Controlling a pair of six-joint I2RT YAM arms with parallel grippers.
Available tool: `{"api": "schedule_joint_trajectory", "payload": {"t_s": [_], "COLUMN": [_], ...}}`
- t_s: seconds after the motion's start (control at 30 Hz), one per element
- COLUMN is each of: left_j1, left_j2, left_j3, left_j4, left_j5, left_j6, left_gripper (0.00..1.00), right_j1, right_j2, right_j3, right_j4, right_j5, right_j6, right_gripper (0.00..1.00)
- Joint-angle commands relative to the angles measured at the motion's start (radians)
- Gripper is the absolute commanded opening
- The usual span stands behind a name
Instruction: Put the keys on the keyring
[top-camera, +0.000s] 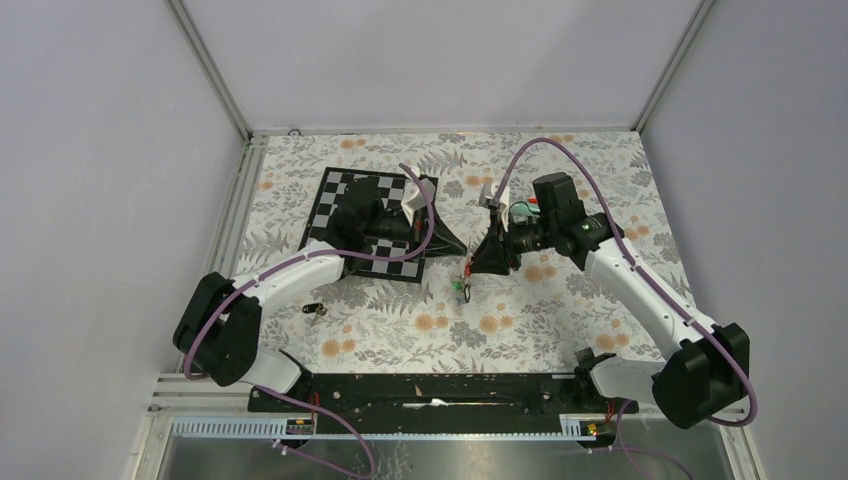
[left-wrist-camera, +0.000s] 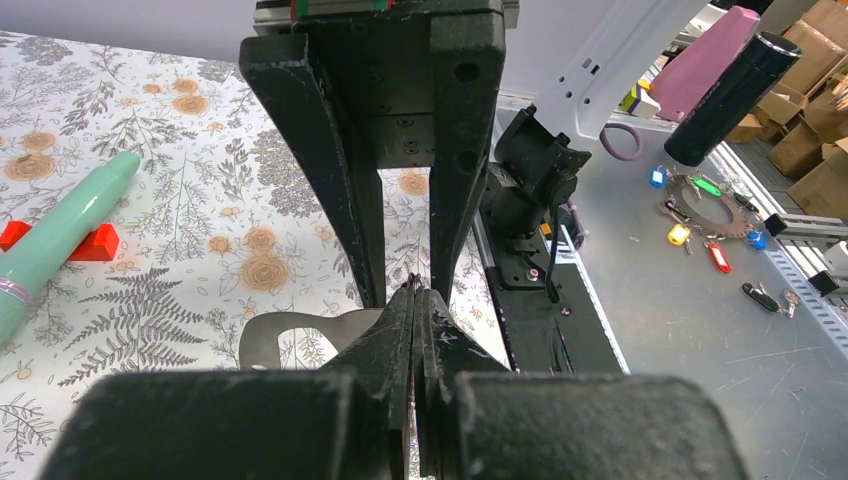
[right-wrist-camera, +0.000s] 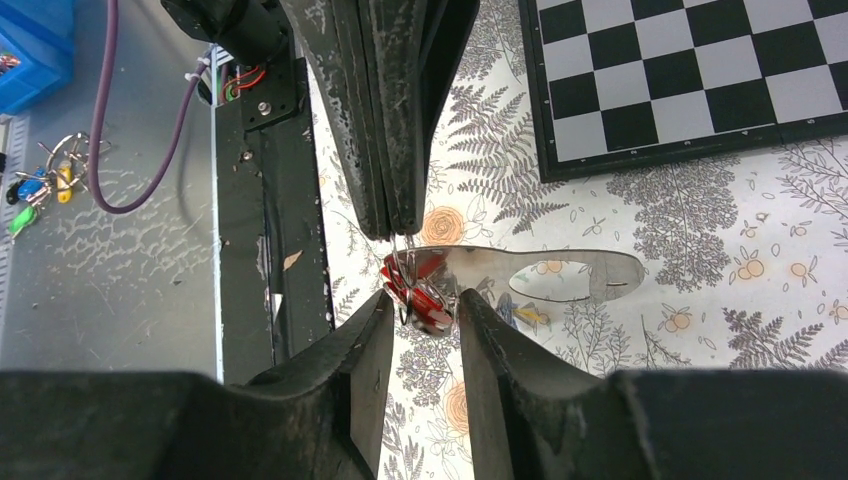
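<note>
My left gripper (left-wrist-camera: 418, 290) is shut, pinching the thin wire of the keyring (right-wrist-camera: 403, 255) at its tips; from the right wrist it reaches in from above (right-wrist-camera: 395, 220). A key with a red tag (right-wrist-camera: 420, 285) hangs on that wire. A flat grey metal piece with an oval hole (right-wrist-camera: 600, 270) juts out beside the tag. My right gripper (right-wrist-camera: 422, 305) is open with the red tag between its fingertips, a gap on both sides. From the top camera both grippers (top-camera: 462, 248) (top-camera: 482, 260) meet mid-table, and the keys (top-camera: 462, 287) dangle below them.
A chessboard (top-camera: 340, 195) lies under the left arm. A black-tagged key (top-camera: 315, 310) rests on the floral cloth near the left. A teal tube (left-wrist-camera: 60, 225) on a red block lies near the right arm. Blue and yellow tags (right-wrist-camera: 522, 313) show below the flat piece.
</note>
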Motion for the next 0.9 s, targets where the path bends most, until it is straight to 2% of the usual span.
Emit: {"api": "schedule_joint_trajectory", "payload": {"t_s": [0.0, 0.3, 0.57, 0.87], "left_j1": [0.007, 0.008, 0.008, 0.008], "left_j2": [-0.048, -0.051, -0.049, -0.04], "left_j3": [-0.008, -0.01, -0.008, -0.015], "left_j4": [0.096, 0.092, 0.1, 0.163], "left_j5": [0.041, 0.046, 0.052, 0.061], "left_j6": [-0.002, 0.008, -0.001, -0.043], "left_gripper": [0.0, 0.0, 0.0, 0.0], "right_j1": [-0.007, -0.013, -0.013, -0.013], "right_j2": [-0.049, -0.062, -0.043, -0.017], "right_j3": [0.046, 0.089, 0.055, 0.018], "right_j4": [-0.039, -0.082, -0.07, 0.014], "right_j5": [0.04, 0.02, -0.01, -0.056], "right_j6": [-0.053, -0.072, -0.081, -0.01], "right_gripper": [0.38, 0.35, 0.13, 0.07]}}
